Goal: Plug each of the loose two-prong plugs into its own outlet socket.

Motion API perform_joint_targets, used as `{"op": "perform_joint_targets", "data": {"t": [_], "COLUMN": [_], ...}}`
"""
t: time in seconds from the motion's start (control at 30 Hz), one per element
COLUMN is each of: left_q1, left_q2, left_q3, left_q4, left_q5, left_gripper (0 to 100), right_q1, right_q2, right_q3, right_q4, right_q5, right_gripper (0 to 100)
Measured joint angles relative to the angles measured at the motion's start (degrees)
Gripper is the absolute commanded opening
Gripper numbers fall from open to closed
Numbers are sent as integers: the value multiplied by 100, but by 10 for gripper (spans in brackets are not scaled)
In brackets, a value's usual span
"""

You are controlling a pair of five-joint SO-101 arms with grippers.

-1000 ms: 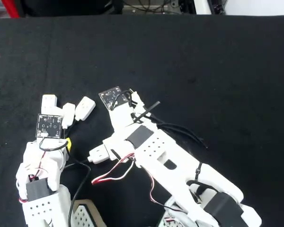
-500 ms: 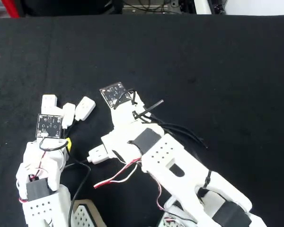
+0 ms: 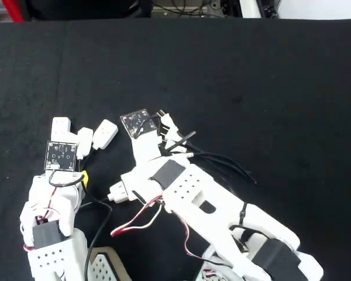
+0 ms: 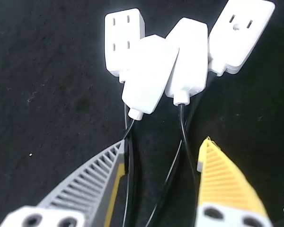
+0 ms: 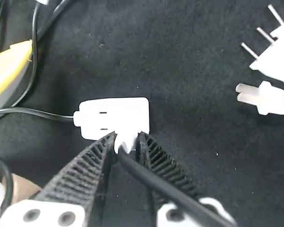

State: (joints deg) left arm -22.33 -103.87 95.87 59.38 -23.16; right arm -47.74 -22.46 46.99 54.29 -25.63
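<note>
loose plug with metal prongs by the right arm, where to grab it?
I'd pinch the plug by its white body, across the sides, from above and behind the prongs. It lies flat, prongs sticking out level, and they must stay free for plugging in.

You get bright, even light from above in the high view. The black cloth (image 3: 251, 88) swallows it, so shadows sink into the dark. The white arm (image 3: 193, 193) stands out very strongly against it. In the left wrist view the white outlet sockets glare, and their faces look nearly flat.
</note>
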Motion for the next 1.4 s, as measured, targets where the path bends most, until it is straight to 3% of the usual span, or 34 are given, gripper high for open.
{"op": "perform_joint_targets", "data": {"t": [0.3, 0.53, 0.97, 1.4], "left_q1": [0, 0, 0, 0], "left_q2": [0, 0, 0, 0], "left_q3": [0, 0, 0, 0], "left_q4": [0, 0, 0, 0], "left_q5": [0, 0, 0, 0], "left_gripper": [245, 245, 245, 245], "right_q1": [0, 0, 0, 0], "right_q2": [9, 18, 9, 9], "right_q3": [0, 185, 88, 264], "right_q4": [-35, -624, -9, -246], "right_q5": [-18, 53, 316, 571], "right_gripper": [11, 11, 11, 11]}}
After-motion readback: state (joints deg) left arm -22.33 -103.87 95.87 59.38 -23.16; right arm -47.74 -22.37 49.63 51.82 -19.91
